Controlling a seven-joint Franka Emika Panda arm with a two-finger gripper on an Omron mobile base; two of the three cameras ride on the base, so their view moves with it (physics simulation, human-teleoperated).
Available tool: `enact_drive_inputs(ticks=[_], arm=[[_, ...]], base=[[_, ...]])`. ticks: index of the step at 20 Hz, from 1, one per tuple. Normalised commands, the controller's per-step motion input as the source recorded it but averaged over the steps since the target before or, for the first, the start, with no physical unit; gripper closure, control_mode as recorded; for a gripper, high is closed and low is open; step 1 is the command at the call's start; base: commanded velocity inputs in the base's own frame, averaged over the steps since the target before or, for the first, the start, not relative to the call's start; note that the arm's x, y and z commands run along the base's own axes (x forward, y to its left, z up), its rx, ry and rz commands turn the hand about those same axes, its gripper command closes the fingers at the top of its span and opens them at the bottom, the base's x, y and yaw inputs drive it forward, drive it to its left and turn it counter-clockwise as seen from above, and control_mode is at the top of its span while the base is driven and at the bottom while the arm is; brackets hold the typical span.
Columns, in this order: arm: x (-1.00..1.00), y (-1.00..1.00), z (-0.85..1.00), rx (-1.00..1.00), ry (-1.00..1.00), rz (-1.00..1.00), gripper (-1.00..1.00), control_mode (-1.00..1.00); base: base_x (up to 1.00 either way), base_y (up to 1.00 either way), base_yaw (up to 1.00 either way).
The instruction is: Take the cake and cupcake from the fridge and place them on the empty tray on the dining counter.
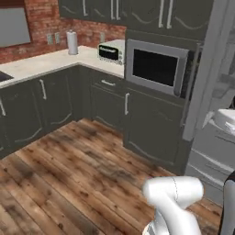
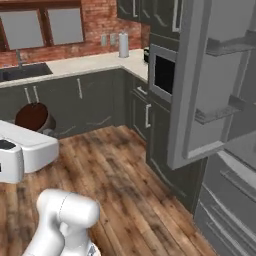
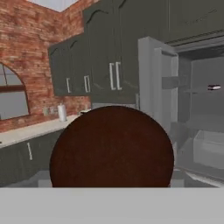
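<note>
A round dark brown cupcake (image 3: 111,146) sits right in front of the hand camera and hides the fingertips. In the right base view the cupcake (image 2: 31,115) hangs in the air at the end of my arm at the left, with my gripper (image 2: 44,129) shut on it. The grey fridge (image 3: 197,113) stands with its door (image 2: 200,95) swung open, empty door shelves facing the room. A small pale thing (image 3: 213,87) lies on an inner shelf, too small to name. From the left base view the fridge (image 1: 215,128) is at the far right. The cake, the tray and the dining counter are out of view.
Dark cabinets with a built-in microwave (image 1: 156,66) stand left of the fridge. On the pale counter are a toaster (image 1: 111,51) and a paper towel roll (image 1: 72,42). A sink (image 2: 22,71) lies under the window. Wooden floor (image 1: 78,174) spreads in front.
</note>
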Motion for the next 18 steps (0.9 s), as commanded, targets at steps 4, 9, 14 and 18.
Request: enact_drive_inputs(ticks=[4, 9, 14, 18], arm=[[0.00, 0.00, 0.00, 0.00, 0.00, 0.00, 1.00, 1.00], [0.00, 0.00, 0.00, 0.00, 0.00, 0.00, 1.00, 1.00], [0.00, 0.00, 0.00, 0.00, 0.00, 0.00, 1.00, 1.00], [0.00, 0.00, 0.00, 0.00, 0.00, 0.00, 1.00, 1.00]], base=[[0.00, 0.00, 1.00], [0.00, 0.00, 1.00], [0.00, 0.00, 1.00], [0.00, 0.00, 1.00]])
